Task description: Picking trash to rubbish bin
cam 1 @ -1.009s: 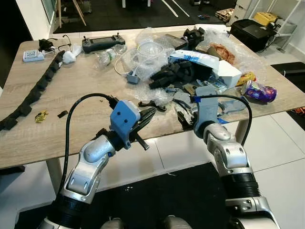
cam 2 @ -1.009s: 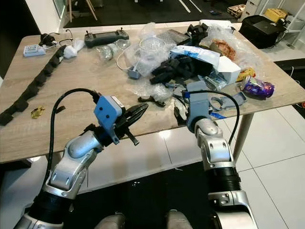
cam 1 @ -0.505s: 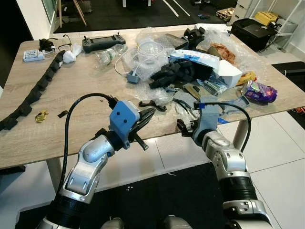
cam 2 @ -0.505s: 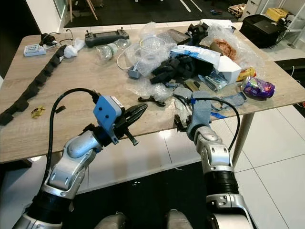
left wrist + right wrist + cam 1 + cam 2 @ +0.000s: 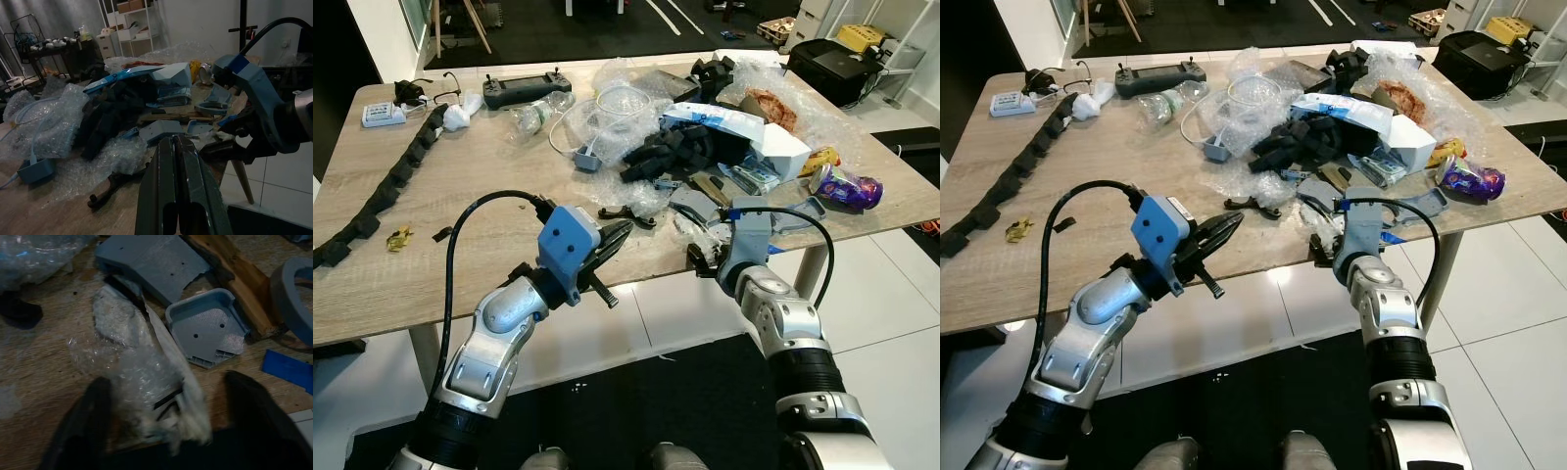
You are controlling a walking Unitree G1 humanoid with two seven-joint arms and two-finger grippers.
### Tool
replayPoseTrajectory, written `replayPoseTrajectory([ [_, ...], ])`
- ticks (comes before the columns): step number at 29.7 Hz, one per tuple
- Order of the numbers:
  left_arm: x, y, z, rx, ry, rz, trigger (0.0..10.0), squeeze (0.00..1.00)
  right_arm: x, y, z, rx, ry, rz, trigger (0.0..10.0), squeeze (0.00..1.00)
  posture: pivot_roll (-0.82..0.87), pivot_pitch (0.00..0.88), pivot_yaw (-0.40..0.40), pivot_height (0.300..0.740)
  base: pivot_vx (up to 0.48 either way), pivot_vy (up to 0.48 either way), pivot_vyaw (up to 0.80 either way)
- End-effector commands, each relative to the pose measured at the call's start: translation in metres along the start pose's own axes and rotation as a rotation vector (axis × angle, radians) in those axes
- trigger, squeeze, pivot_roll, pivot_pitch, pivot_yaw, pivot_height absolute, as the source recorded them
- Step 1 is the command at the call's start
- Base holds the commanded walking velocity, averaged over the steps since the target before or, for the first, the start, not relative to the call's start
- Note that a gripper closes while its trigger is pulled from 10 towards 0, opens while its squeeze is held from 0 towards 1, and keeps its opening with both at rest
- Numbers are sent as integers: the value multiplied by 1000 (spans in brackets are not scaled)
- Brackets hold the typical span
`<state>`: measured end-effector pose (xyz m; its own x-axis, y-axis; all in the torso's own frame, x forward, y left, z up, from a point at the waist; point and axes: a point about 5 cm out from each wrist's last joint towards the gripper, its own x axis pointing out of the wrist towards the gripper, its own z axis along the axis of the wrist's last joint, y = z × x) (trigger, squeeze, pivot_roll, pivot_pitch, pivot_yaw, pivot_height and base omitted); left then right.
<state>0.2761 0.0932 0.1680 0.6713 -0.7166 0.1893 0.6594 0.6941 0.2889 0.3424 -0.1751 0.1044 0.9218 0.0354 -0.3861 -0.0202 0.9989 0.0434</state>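
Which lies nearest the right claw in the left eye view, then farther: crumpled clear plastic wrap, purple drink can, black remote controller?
1. Crumpled clear plastic wrap, just ahead of the right claw.
2. Purple drink can, at the table's right edge.
3. Black remote controller, far left corner.

From where I stand, nothing on the table [image 5: 460, 186] can be read. The blue-and-white packet [image 5: 715, 119] and the purple can [image 5: 847, 185] carry printing, but it is too small and blurred to make out. The small white device [image 5: 380, 115] at the far corner has markings that are just as illegible.
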Motion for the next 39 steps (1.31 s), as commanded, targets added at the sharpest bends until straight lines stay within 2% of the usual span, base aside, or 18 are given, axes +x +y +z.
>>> replayPoseTrajectory([
  [1, -1, 0, -2, 7, 14, -4, 10000, 0, 1, -7, -15, 2, 67, -31, 4392, 0, -3, 48, -31, 740, 0, 0, 0],
  [2, -1, -1, -2, 4, 12, -13, 10000, 0, 1, -7, -15, 2, 67, -29, 0, 0, -2, 46, -32, 740, 0, 0, 0],
  [13, -1, -3, -2, 3, 18, -37, 10000, 0, 3, -4, -16, 0, 63, -19, 0, 0, 0, 45, -33, 740, 0, 0, 0],
  [23, -2, -3, -2, 4, 21, -33, 10000, 0, 3, 6, 1, 35, -4, 21, 0, 0, -5, 53, -30, 740, 0, 0, 0],
  [26, -1, -3, -1, 6, 18, -38, 10000, 0, 0, 22, 27, 43, -83, 64, 0, 0, 5, 54, -34, 740, 0, 0, 0],
  [30, -6, 1, 1, 17, 9, -43, 10000, 0, -15, 45, 68, 52, -209, 148, 0, 0, 3, 55, -34, 740, 0, 0, 0],
  [31, -6, 1, 1, 17, 9, -43, 10000, 0, -15, 45, 68, 52, -209, 148, 0, 0, 3, 55, -34, 740, 0, 0, 0],
  [35, -9, 3, 3, 10, 6, -40, 10000, 0, -35, 65, 101, 67, -308, 208, 0, 0, 7, 58, -41, 740, 0, 0, 0],
  [36, -9, 3, 3, 10, 6, -40, 10000, 0, -35, 65, 101, 67, -308, 208, 0, 0, 7, 58, -41, 740, 0, 0, 0],
  [37, -10, 5, 4, 6, 4, -21, 10000, 0, -39, 69, 107, 69, -329, 219, 0, 0, 9, 60, -43, 740, 0, 0, 0],
  [39, -10, 28, 9, 6, -23, 192, 10000, 0, -50, 76, 122, -3, -429, 243, 0, 0, 6, 56, -46, 740, 0, 0, 0],
])
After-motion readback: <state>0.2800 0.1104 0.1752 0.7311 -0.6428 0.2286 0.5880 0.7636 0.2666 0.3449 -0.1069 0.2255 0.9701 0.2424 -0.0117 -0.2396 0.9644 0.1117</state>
